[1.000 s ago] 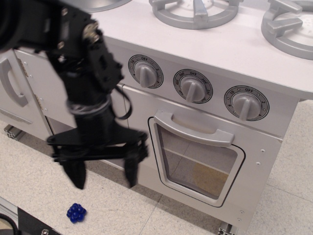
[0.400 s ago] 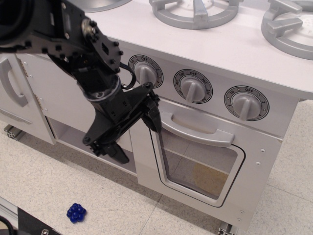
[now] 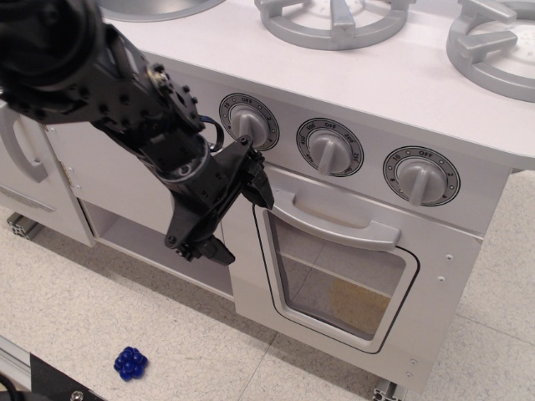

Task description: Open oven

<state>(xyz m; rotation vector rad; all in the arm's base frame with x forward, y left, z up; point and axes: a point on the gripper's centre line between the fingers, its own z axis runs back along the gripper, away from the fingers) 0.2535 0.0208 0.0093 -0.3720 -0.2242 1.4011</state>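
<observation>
The white oven (image 3: 435, 276) fills the right half of the view. Its door, with a rounded clear window (image 3: 338, 284), is shut. A wide grey bar handle (image 3: 334, 219) runs across the top of the door, and three grey dials (image 3: 329, 147) sit above it. My black gripper (image 3: 242, 221) is open and empty, pointing mostly down and turned at an angle just left of the door. Its upper fingertip (image 3: 262, 190) is at the left end of the handle; I cannot tell whether it touches. The lower fingertip (image 3: 219, 251) hangs in front of the open shelf.
A white cupboard door with a vertical grey handle (image 3: 21, 142) stands at the left. Grey burners (image 3: 334, 21) lie on the stove top. A small blue object (image 3: 130, 362) lies on the speckled floor. A metal frame rail (image 3: 33, 380) crosses the bottom left corner.
The gripper has turned at an angle, still pointing mostly down. It has moved right, bringing its upper fingertip to the left end of the oven handle.
</observation>
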